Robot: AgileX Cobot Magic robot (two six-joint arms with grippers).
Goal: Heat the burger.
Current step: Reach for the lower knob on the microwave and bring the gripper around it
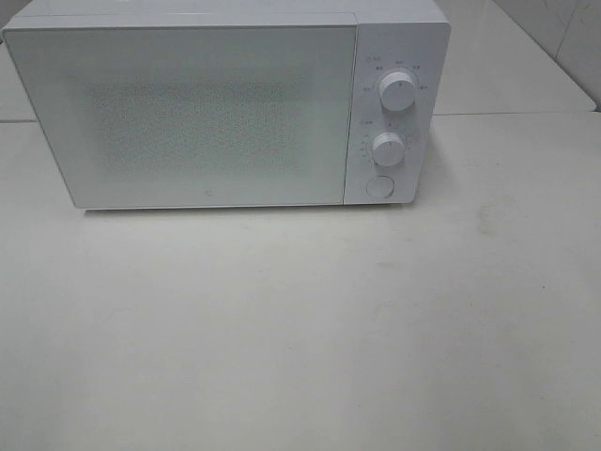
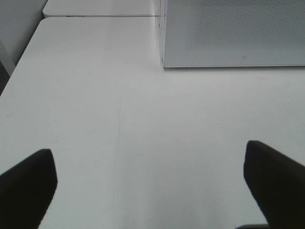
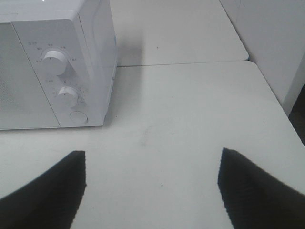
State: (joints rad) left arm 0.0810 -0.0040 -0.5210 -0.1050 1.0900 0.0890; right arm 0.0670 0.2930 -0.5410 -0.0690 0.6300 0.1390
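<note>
The burger is out of view in every frame. A white microwave [image 1: 216, 108] stands at the back of the table with its door shut; it also shows as the microwave [image 2: 233, 33] in the left wrist view and the microwave [image 3: 52, 67] in the right wrist view. My left gripper [image 2: 150, 183] hangs open over bare tabletop, nothing between its dark fingers [image 2: 26, 188]. My right gripper [image 3: 152, 188] is open too, empty, to the right of the microwave's control panel. Neither arm shows in the exterior high view.
The microwave's panel carries two knobs [image 1: 397, 92] and a round button [image 1: 379, 186]. The white table [image 1: 300, 329] stretches in front of it. A second table surface [image 3: 176, 28] adjoins behind, with a seam between them. The table's right edge [image 3: 279, 102] drops off.
</note>
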